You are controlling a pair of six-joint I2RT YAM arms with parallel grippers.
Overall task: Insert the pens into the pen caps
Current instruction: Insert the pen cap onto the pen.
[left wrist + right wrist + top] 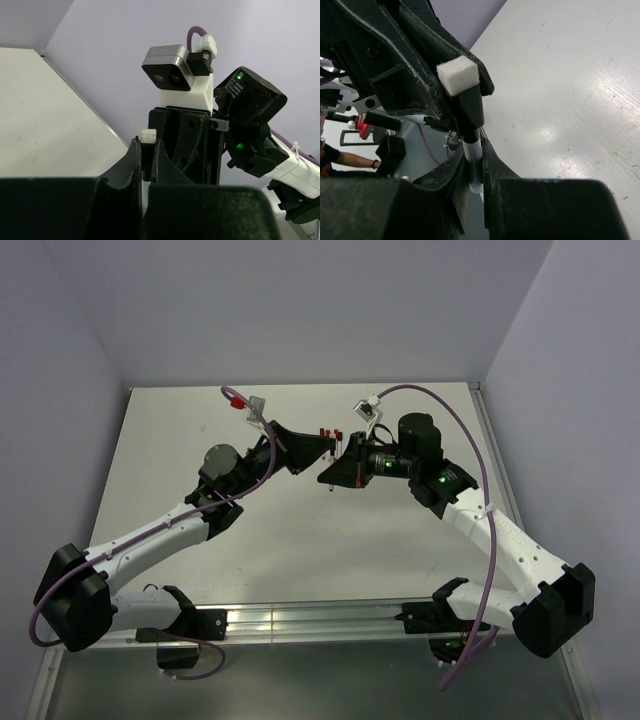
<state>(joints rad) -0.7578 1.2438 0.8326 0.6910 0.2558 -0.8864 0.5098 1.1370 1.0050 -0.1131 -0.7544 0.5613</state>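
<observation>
Where the two arms met above the middle of the surface (300, 540), the pen (473, 154) was held in line with the black cap (470, 111), its white barrel entering the cap's open end. The right fingers (445, 175) were closed on the barrel, gripping the pen. The left fingers (128, 165) were closed on the cap, which protruded past their tips. Both parts were held clear of the surface.
</observation>
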